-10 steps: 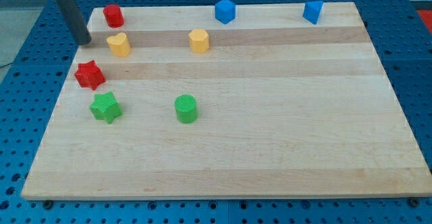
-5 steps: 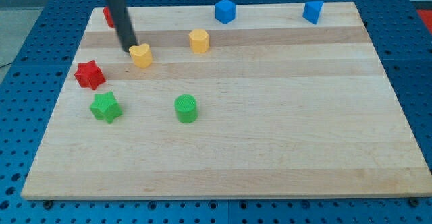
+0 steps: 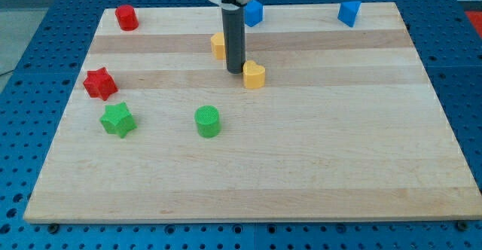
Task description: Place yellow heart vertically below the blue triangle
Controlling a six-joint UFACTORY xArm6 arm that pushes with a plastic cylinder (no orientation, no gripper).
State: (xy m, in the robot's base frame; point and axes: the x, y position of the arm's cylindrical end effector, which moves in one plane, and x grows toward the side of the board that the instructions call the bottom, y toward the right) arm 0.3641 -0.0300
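My tip (image 3: 235, 71), the lower end of a straight dark rod with no jaws to spread or press together, sits on the pale wooden board (image 3: 301, 160), touching the small yellow plastic heart block (image 3: 254, 75) just to its right. Partly hidden behind the rod, just to the tip's upper left, is a yellow block (image 3: 218, 46) whose shape I cannot tell; above the tip is a blue cube (image 3: 254, 12). The blue triangle block (image 3: 348, 13) lies well to the tip's upper right, near the board's top edge. I judge the job about half done: the heart is mid-board and needs pushing further right until it lies straight below the triangle.
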